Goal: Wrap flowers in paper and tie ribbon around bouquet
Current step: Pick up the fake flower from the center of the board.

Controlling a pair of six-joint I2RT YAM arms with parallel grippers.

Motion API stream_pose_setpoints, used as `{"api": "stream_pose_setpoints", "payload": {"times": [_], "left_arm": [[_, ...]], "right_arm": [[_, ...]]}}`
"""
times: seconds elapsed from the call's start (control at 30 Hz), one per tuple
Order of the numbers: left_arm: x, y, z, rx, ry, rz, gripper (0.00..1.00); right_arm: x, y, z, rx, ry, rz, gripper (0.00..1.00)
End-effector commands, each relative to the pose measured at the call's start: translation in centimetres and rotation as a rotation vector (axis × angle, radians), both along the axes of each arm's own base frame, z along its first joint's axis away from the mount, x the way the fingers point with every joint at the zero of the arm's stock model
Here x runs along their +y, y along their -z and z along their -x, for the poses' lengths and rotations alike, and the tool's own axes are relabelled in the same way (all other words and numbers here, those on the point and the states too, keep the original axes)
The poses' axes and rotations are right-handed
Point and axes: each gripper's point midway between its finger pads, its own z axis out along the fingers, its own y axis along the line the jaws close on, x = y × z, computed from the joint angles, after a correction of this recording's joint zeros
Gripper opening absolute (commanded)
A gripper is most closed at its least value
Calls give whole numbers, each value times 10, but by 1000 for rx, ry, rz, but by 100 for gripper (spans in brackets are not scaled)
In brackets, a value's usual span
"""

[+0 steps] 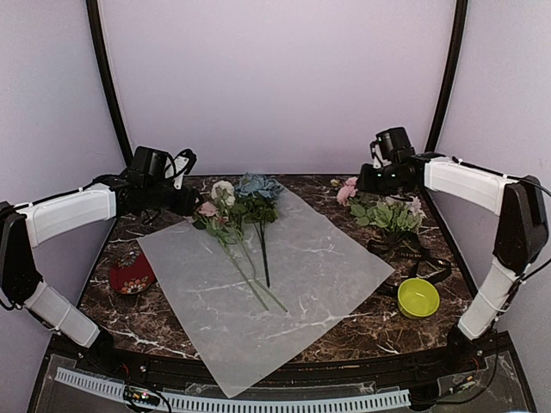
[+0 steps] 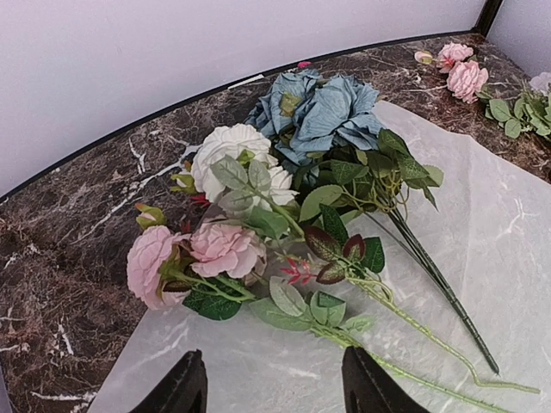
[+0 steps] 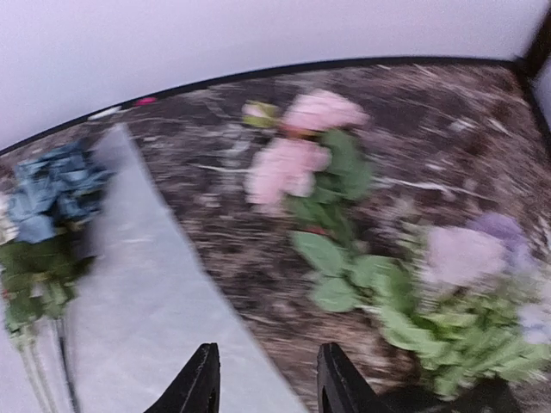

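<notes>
Flowers are laid diagonally across the paper, blooms past its far edge, presumably for cone-rolling. Left gripper and right gripper are spread, empty, above the worktop.

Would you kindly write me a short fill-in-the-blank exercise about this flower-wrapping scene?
1. The flowers lie with their stems on the ____.
2. The bowl on the robot's left is ____.
3. The left gripper and right gripper both stand ____, holding nothing.
Missing words: paper; red; open.
</notes>
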Motion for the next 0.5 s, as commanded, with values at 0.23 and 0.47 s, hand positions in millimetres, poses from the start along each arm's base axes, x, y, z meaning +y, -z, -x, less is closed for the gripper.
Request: {"api": "stream_pose_setpoints", "payload": {"times": [0.23,0.47], "left_arm": [[-1,-17,6,-32,25,18,55],[-2,-16,7,-29,29,19,56]], "right_arm": [[-138,73,8,170,307,178,72],[-143,105,-18,225,310,215,69]]}}
